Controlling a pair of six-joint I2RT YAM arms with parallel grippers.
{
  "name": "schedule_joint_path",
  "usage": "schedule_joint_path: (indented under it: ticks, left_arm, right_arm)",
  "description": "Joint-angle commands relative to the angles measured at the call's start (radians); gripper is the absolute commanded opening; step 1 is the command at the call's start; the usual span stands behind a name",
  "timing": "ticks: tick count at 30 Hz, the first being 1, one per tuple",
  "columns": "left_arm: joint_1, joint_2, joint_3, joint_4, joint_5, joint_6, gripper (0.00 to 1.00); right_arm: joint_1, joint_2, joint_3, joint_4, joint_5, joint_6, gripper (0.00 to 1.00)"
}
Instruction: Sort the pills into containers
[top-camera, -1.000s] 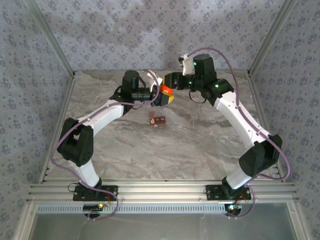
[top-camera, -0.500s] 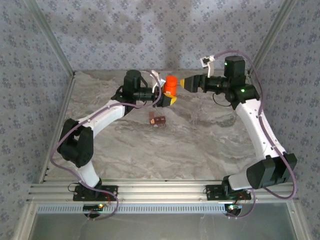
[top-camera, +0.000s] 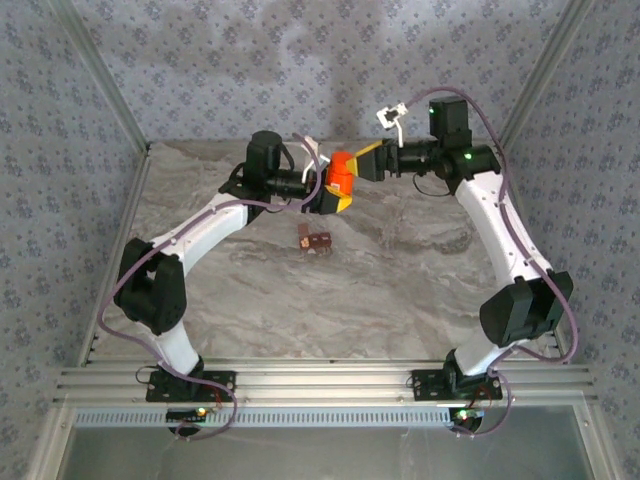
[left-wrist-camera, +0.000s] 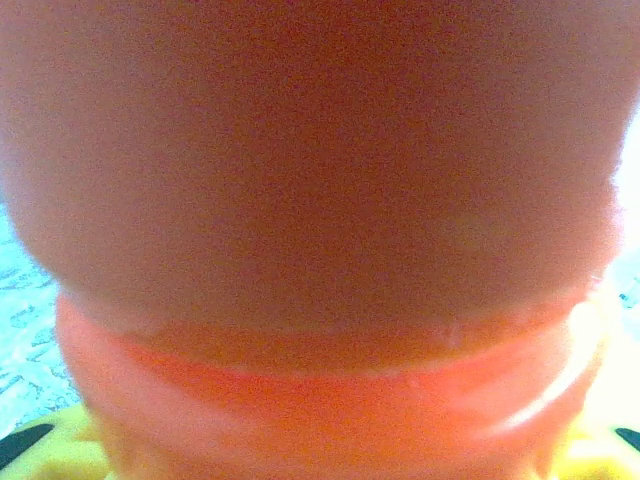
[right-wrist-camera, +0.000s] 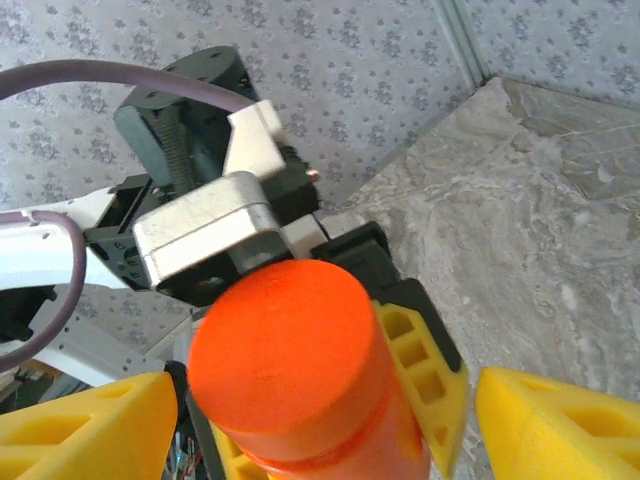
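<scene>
Marbled table bears a small brown object; left end effector grips orange bottle, right end effector wide.

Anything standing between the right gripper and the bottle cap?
Nothing visible does. The cap of the orange bottle sits between the right gripper's open yellow jaws. The left gripper grips the bottle lower down, below the cap, so it is not across the path.
</scene>
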Motion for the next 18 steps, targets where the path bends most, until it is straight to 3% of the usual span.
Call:
schedule_joint_path:
  ticks: [1,11,18]
  left_arm:
    - [0.002,-0.008,0.039,-0.007,0.051,0.023,0.00]
    - [0.002,-0.003,0.044,-0.016,0.052,0.025,0.00]
    - [0.002,-0.003,0.044,-0.014,0.049,0.027,0.00]
  right_arm:
    - [0.020,0.020,0.056,-0.063,-0.023,-0.047,0.79]
    - [0.048,0.054,0.093,-0.082,0.014,-0.052,0.70]
    - [0.049,0.049,0.085,-0.079,0.044,-0.037,0.48]
